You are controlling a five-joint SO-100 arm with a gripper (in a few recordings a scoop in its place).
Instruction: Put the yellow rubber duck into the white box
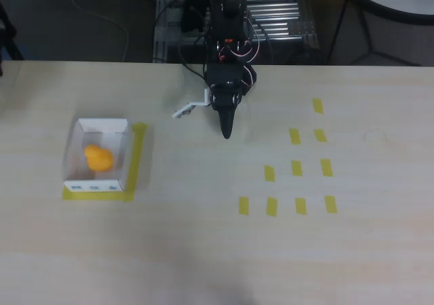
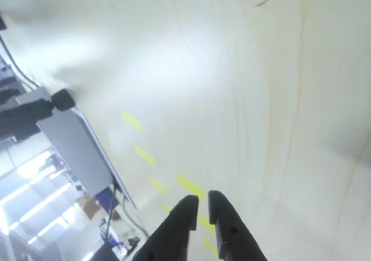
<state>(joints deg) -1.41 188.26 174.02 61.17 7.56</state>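
In the wrist view, the gripper [image 2: 200, 206] hangs over the pale table [image 2: 278, 98], its black fingers [image 2: 184, 214] nearly together and holding nothing; yellow tape strips [image 2: 190, 185] lie just beyond. In the overhead view, the yellow rubber duck [image 1: 99, 157] rests inside the white box [image 1: 95, 184], well left of the arm [image 1: 227, 81].

Yellow rubber duck [image 1: 99, 157]: small, rounded, yellow-orange, sits inside white box, near its centre, slightly toward left wall in overhead view. White box [image 1: 124, 157]: small, rectangular, open top, thin upright walls, blue marks along near side. Box rests on yellow tape patch [image 1: 137, 157], tape showing along right and near edges.
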